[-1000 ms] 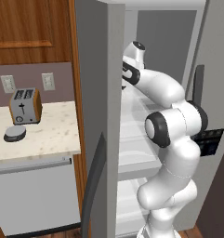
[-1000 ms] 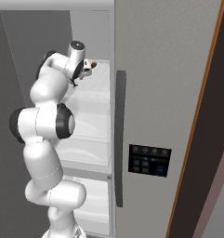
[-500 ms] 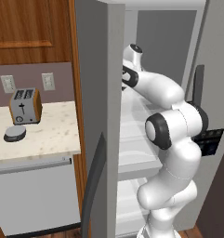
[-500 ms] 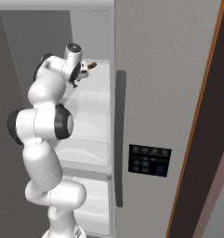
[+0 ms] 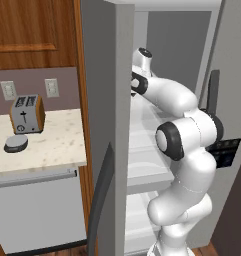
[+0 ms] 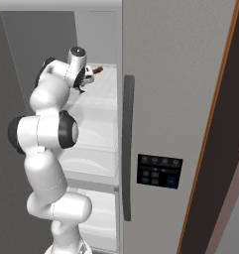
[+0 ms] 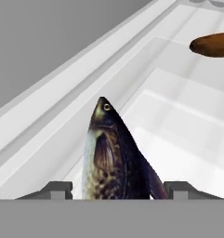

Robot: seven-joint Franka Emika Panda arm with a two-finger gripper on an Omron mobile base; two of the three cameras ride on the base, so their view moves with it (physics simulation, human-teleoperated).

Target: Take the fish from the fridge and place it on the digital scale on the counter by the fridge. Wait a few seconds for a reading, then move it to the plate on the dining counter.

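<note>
my end effector [image 7: 114,188] was inside the fridge [image 5: 104,75] at an upper white shelf [image 7: 187,121], with the fish [image 7: 114,158] sitting between the two fingertips [image 7: 55,189], head pointing away from the hand. the tips stood on either side of the fish body with a small gap showing on each side, so i couldn't tell whether they were actually clamped on it or just straddling it. a brown object [image 7: 211,44] lay further along the shelf, apart from the fish. in the right base view my wrist was up at that shelf level beside the closed fridge door. outside, the digital scale [image 5: 16,143] sat on the counter [image 5: 47,145] just in front of the toaster [image 5: 27,114].
</note>
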